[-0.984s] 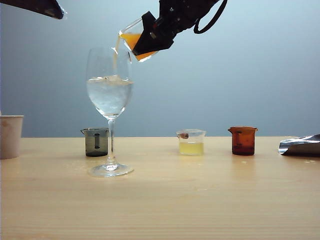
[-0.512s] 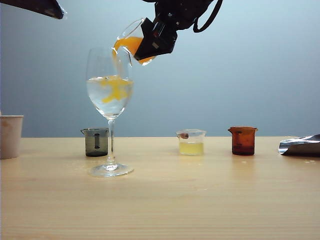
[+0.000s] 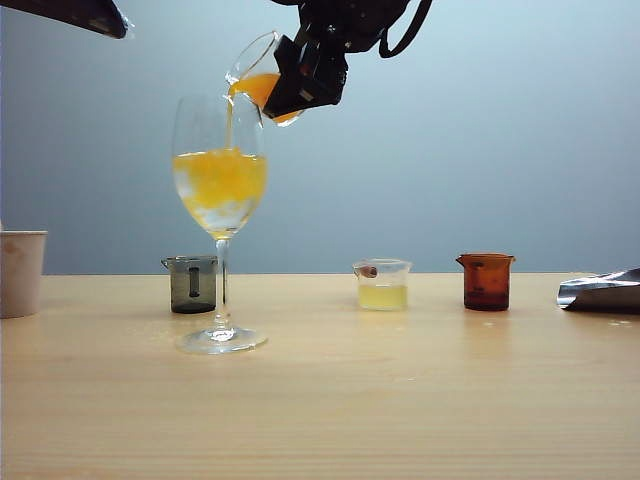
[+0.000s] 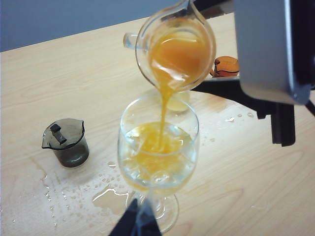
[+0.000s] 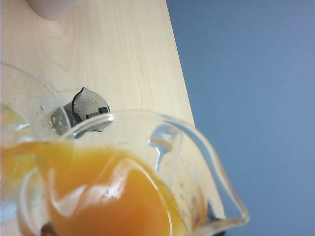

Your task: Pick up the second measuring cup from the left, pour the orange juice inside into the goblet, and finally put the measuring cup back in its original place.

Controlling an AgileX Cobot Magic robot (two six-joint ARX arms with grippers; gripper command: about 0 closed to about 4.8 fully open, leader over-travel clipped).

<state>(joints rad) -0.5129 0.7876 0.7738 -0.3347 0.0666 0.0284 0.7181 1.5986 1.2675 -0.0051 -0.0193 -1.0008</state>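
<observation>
The clear second measuring cup is tipped steeply above the goblet's rim, with my right gripper shut on it. A thin stream of orange juice runs from its lip into the goblet, whose bowl is cloudy orange-yellow. In the right wrist view the cup and the juice in it fill the lower part of the frame and hide the fingers. My left gripper hangs shut and empty, high at the left above the goblet. Its arm shows at the top left corner.
A smoky grey cup stands just behind the goblet's left side. A clear cup of pale yellow liquid and an amber cup stand further right. A paper cup is at the far left, crumpled foil at the far right. Spilled drops lie by the goblet's foot.
The right gripper has rolled the measuring cup further over and shifted slightly left. The goblet's clear liquid has turned orange as juice streamed in. The left arm kept still.
</observation>
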